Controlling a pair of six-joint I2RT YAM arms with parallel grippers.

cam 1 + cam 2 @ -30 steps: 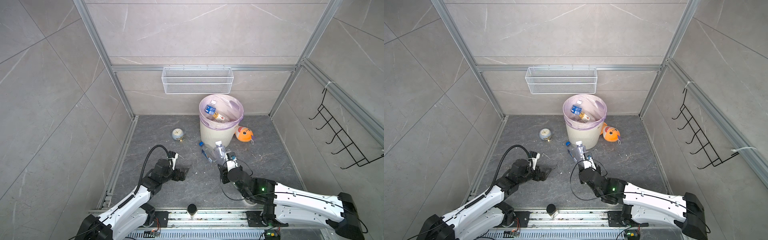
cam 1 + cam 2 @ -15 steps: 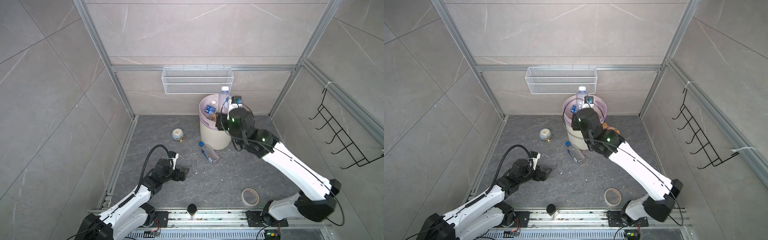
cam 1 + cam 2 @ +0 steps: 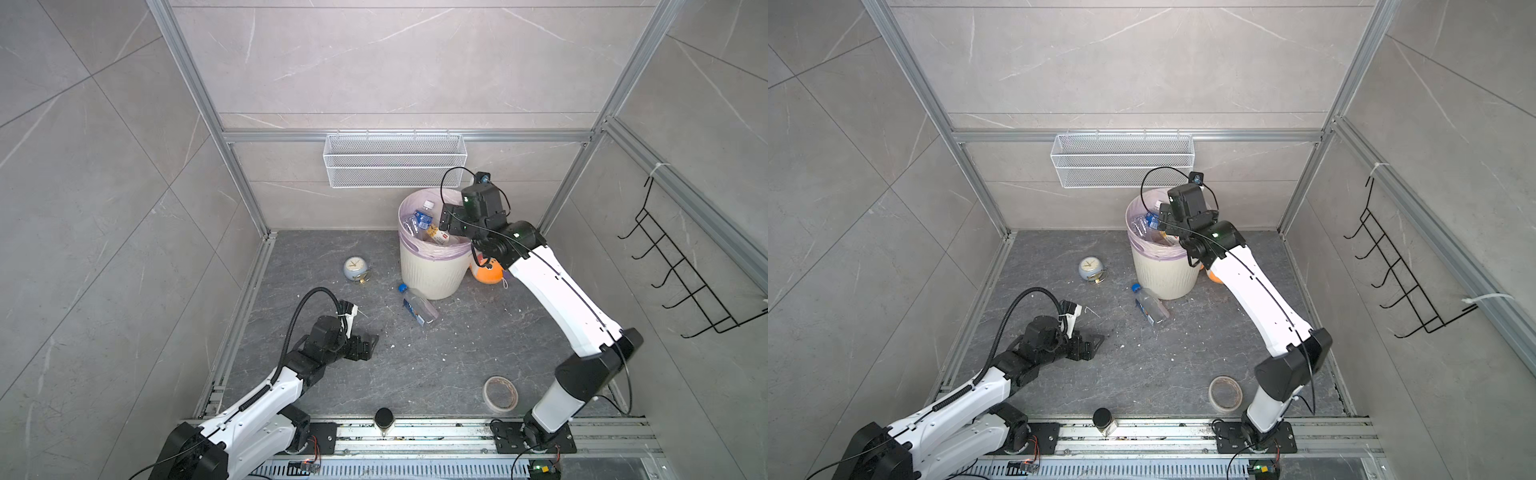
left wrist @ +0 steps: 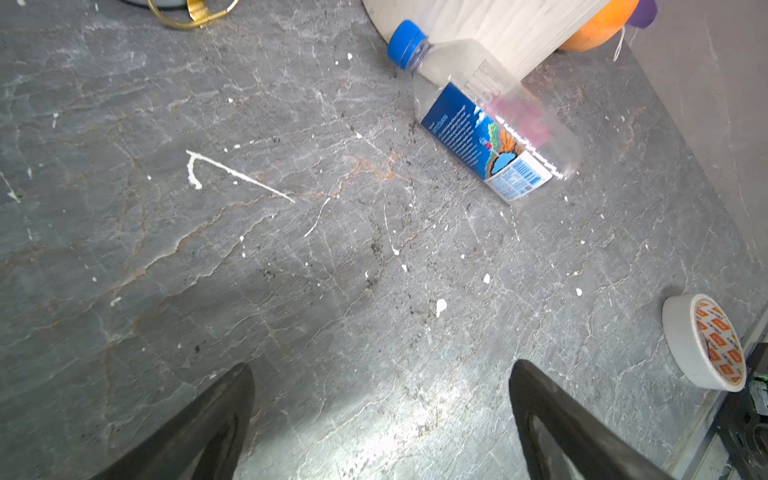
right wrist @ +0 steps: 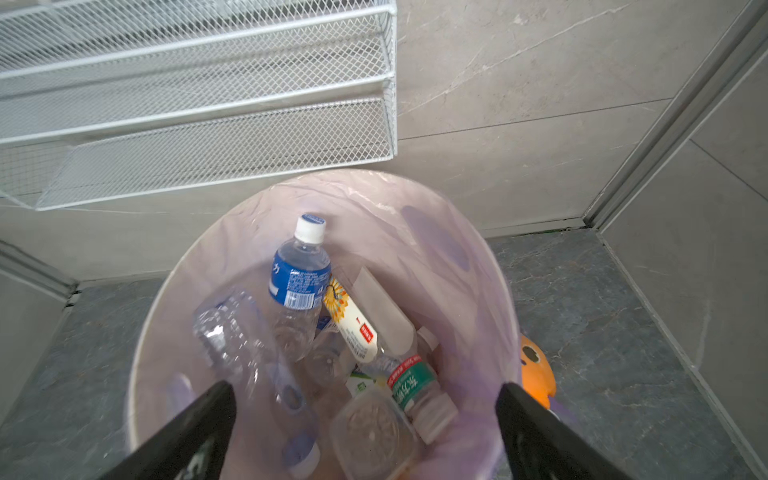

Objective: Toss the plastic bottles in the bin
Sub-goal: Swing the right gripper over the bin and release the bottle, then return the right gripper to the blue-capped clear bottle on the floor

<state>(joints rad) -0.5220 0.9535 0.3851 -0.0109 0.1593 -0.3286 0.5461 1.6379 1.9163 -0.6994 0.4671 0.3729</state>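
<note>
The right gripper (image 5: 361,390) is held above the bin (image 3: 432,274), which is set at the far middle of the floor, just below the wire basket (image 3: 395,166) fixed to the back wall. Its jaws are spread wide and nothing is gripped between them. Several bottles are seen inside the pink-lined bin in the right wrist view. A blue-label bottle (image 5: 299,286) is leaned with its white cap toward the far side, and a yellow-label bottle (image 5: 353,326) is laid just beside it. A green-label bottle (image 5: 415,386) is lodged lower down, and a clear bottle (image 5: 232,336) is too blurred to be made out further. A blue-cap bottle (image 3: 419,305) is left lying on its side on the floor, just near and left of the bin, with its cap end close to the bin's base. The left gripper (image 4: 381,368) is kept low over the floor at the near left, its jaws wide apart and empty, well apart from that bottle. An alarm clock (image 3: 354,266) is found left of the bin, an orange toy (image 3: 488,272) just right of it, and a tape roll (image 3: 500,393) at the near right.
</note>
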